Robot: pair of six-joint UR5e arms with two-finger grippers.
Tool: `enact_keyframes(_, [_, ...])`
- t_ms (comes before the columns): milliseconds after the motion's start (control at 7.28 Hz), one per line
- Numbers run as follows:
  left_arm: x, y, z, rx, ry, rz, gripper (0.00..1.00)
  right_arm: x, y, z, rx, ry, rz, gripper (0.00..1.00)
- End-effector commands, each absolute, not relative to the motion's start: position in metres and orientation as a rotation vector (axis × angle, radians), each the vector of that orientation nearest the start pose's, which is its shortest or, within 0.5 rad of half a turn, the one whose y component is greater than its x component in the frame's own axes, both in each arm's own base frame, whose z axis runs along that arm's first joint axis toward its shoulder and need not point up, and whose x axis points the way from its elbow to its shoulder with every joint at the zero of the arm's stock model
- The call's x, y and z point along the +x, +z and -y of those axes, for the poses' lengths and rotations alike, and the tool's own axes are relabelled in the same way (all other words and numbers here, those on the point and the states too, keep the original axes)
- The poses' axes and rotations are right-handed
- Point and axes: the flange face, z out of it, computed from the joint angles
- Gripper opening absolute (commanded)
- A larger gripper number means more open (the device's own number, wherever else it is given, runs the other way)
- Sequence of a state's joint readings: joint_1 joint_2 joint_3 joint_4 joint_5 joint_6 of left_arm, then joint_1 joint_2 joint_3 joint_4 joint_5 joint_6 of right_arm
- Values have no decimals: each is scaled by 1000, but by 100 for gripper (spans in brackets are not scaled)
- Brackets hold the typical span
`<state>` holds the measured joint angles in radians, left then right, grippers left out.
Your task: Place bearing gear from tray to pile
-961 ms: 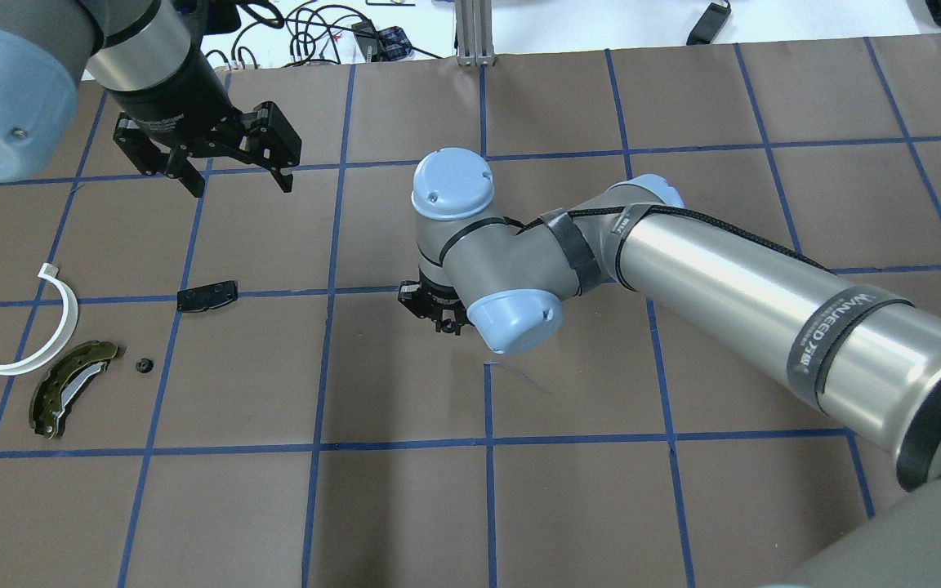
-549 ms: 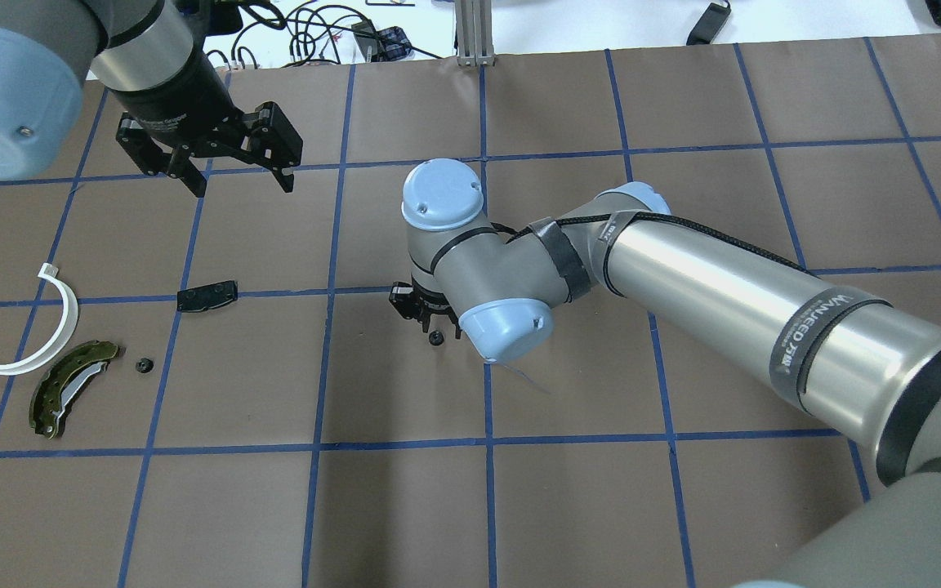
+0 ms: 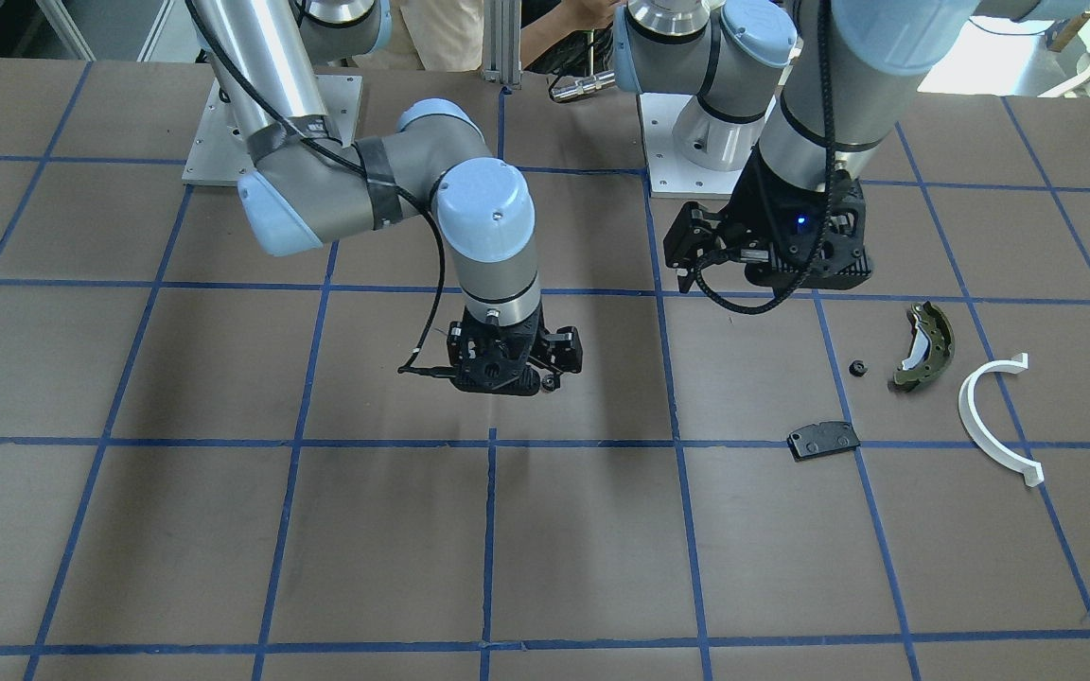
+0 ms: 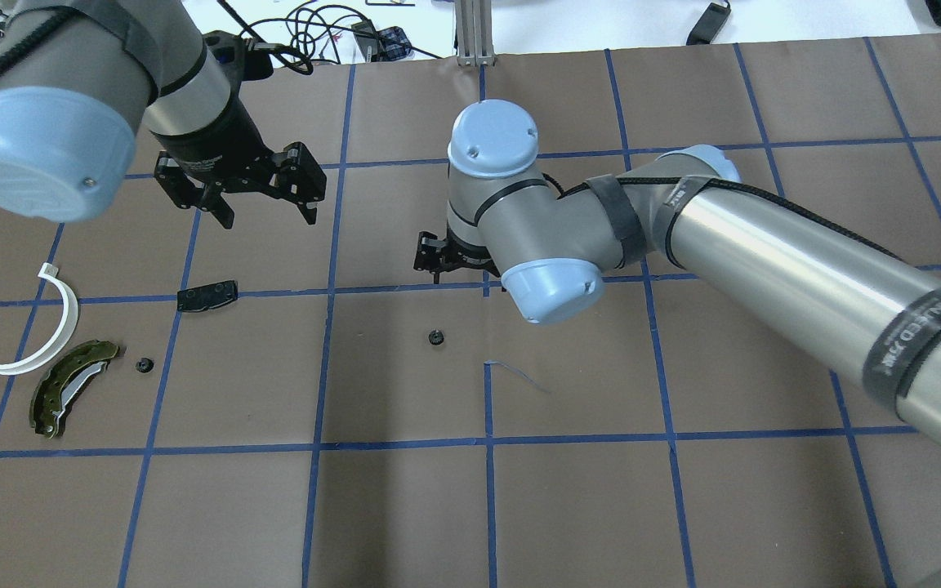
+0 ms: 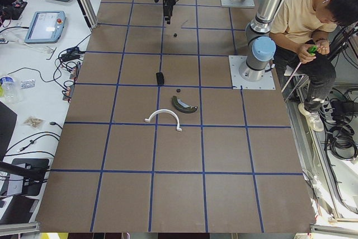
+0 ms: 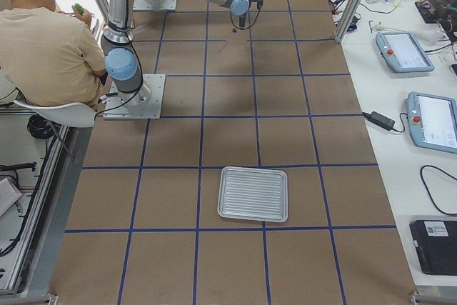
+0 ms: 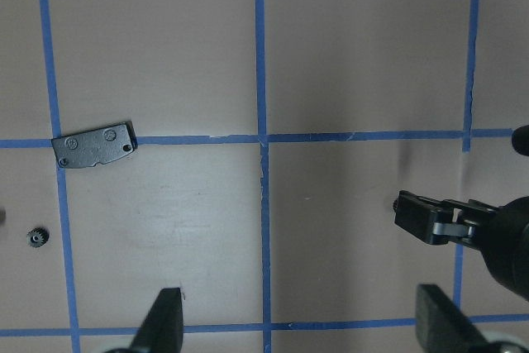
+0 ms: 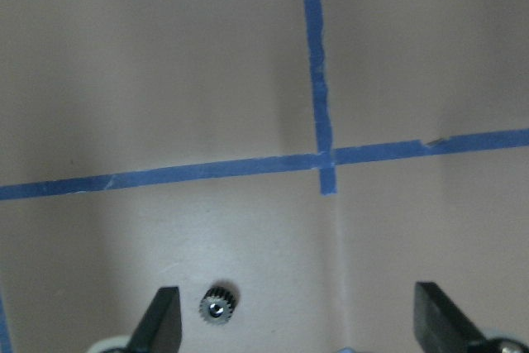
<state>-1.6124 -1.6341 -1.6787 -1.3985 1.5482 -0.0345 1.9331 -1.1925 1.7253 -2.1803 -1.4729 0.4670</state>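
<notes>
The big brown table point(image 4: 601, 506) has blue tape lines on it. The long right arm point(image 4: 764, 237) reaches across it to the middle. Its thick silver forearm hides some of the table in the view from above. The left arm point(image 4: 46, 139) comes in at the far side. A person point(image 5: 313, 9) sits by the robot's base.

The silver tray point(image 6: 253, 193) lies far off at the right end. The pile lies at the left end: a white arc piece point(image 4: 72, 314), a green brake shoe point(image 4: 70, 392) near it, and a black pad point(image 4: 207, 295) a bit apart.

The left gripper point(image 4: 268, 214) hangs above the table near the black pad, fingers spread, holding nothing. The right gripper point(image 4: 438, 265) is spread too, and empty.

The tiny bearing gear point(image 4: 436, 336) lies on the table just beside the right gripper, well apart from the pile. A second small gear point(image 4: 143, 365) sits next to the brake shoe.
</notes>
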Motion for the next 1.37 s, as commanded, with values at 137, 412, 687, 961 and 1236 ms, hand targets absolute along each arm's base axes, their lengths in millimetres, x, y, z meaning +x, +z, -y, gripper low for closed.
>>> enact_keyframes(137, [-221,304,479,-58,-22,-3169,100,206,318,544,47,60,-3048,100])
enact_keyframes(412, [-250,249,475,-15,17,-3162,100,146,368,534,-61,35,-3051,100])
enact_keyframes(687, [-274,209,475,45,63,-3154,100,120,418,499,-38,43,-3109,100])
enact_keyframes(961, [-283,179,477,36,73,-3151,100,121,425,479,-25,139,-3112,100])
enact_keyframes(1236, [-287,164,478,-5,71,-3151,100,122,422,478,-20,154,-3116,100])
